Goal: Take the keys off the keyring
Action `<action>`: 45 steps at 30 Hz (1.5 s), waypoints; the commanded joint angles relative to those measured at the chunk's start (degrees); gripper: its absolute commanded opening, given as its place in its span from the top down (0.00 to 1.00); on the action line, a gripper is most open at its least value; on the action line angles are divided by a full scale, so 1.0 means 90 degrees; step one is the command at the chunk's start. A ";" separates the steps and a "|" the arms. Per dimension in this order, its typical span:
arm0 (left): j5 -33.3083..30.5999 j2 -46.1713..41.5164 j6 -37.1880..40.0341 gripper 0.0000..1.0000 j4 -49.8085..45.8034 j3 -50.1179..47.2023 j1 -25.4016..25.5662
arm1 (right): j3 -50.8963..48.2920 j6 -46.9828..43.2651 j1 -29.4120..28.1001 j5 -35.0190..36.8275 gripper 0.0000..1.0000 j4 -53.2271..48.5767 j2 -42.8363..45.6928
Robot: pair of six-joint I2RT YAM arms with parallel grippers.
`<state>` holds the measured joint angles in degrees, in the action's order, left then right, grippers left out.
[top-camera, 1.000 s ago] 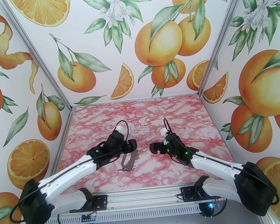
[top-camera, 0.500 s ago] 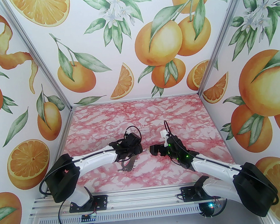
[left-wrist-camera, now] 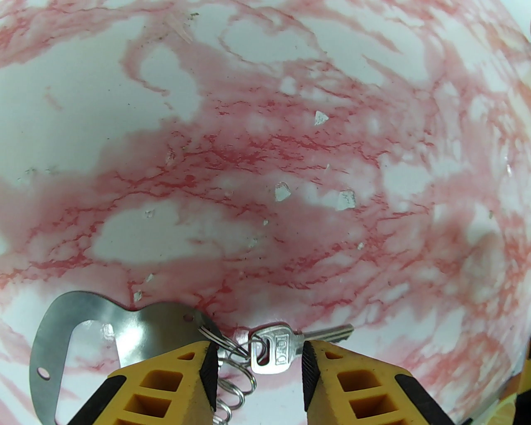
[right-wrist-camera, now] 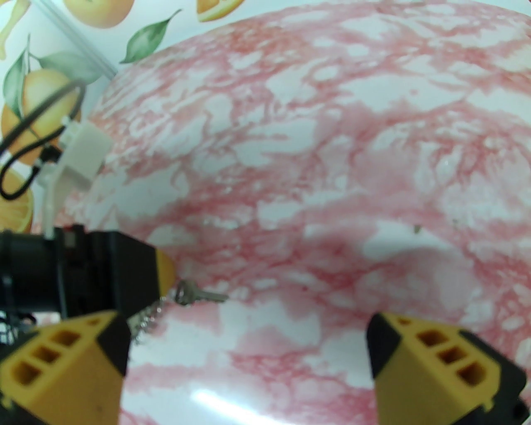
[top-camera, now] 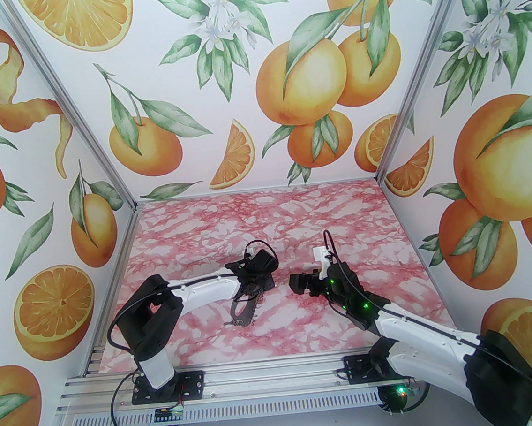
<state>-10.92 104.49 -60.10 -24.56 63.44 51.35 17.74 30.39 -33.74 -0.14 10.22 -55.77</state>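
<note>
A pink-marbled tabletop (top-camera: 294, 213) sits boxed in by walls (top-camera: 281, 88) printed with oranges and leaves. From above, the dark keyring (top-camera: 244, 311) lies flat left of centre. Its far end is hidden under the left gripper (top-camera: 255, 292), which points down at it. The right gripper (top-camera: 297, 283) hangs just to the right, clear of it. The left wrist camera gives finer detail: yellow jaws partly apart, straddling a silver key (left-wrist-camera: 274, 346) and a chain of small rings (left-wrist-camera: 232, 375) that leads to the keyring, with no clamp visible. White chips (left-wrist-camera: 282, 191) fleck the surface beyond. The right wrist camera shows its own jaws spread wide and empty. There the left gripper's black body blocks the keyring, and the key's blade pokes out past it.
</note>
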 commanded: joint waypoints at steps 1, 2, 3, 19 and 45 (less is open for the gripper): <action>-0.0336 0.0144 -0.0159 0.64 -0.0393 0.0284 0.0037 | -0.0089 -0.0079 -0.0051 0.0198 0.00 0.0216 0.0067; -0.0380 0.0169 -0.0156 0.65 -0.0446 0.0343 0.0036 | -0.0103 -0.0069 -0.0057 0.0169 0.00 0.0250 0.0045; -0.0398 0.0203 -0.0149 0.66 -0.0499 0.0373 0.0048 | -0.0086 -0.0075 -0.0054 0.0145 0.00 0.0261 0.0018; -0.0506 0.0289 0.0015 0.83 -0.0640 0.0498 0.0080 | -0.0133 -0.0068 -0.0051 0.0084 0.00 0.0392 0.0024; -0.0971 -0.0456 0.0420 1.00 -0.1109 0.0345 0.0257 | -0.0194 -0.0111 -0.0053 -0.0237 0.00 0.0612 0.0063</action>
<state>-17.28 104.42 -57.01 -32.75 66.37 52.99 16.80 30.35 -33.74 -0.64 13.39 -55.88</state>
